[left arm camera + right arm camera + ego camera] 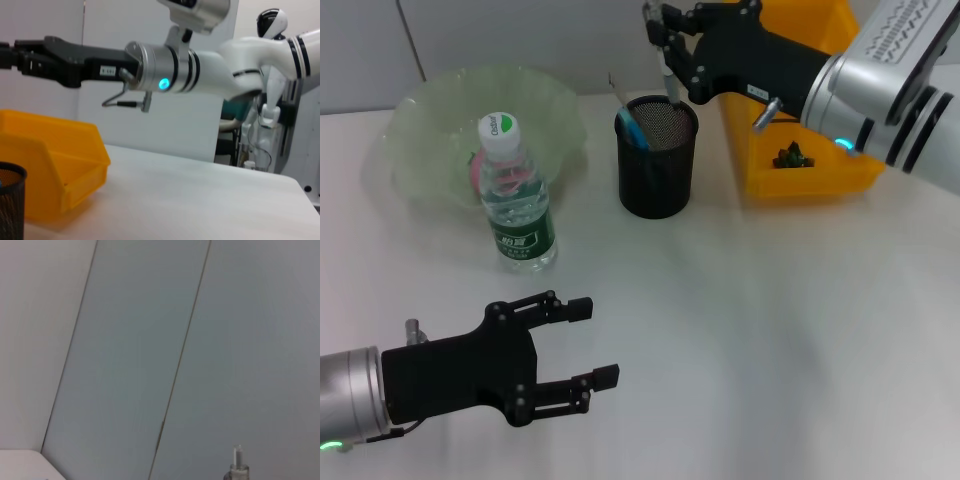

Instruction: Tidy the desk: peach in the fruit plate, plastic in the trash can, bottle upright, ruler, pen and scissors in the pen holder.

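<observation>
Nearest, the left gripper point(588, 347) is being kept spread and empty. Far right, a thin, light, stiff pen point(669, 83) is being pinched near its top by the right gripper point(667, 45) above the pen holder point(657, 157).

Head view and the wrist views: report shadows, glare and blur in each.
Head view: soft shadows beside the bottle and pen holder; right hand sharp. Left wrist view: lit ring on the right arm, yellow bin crisp. Right wrist view: flat wall, no glare.
</observation>
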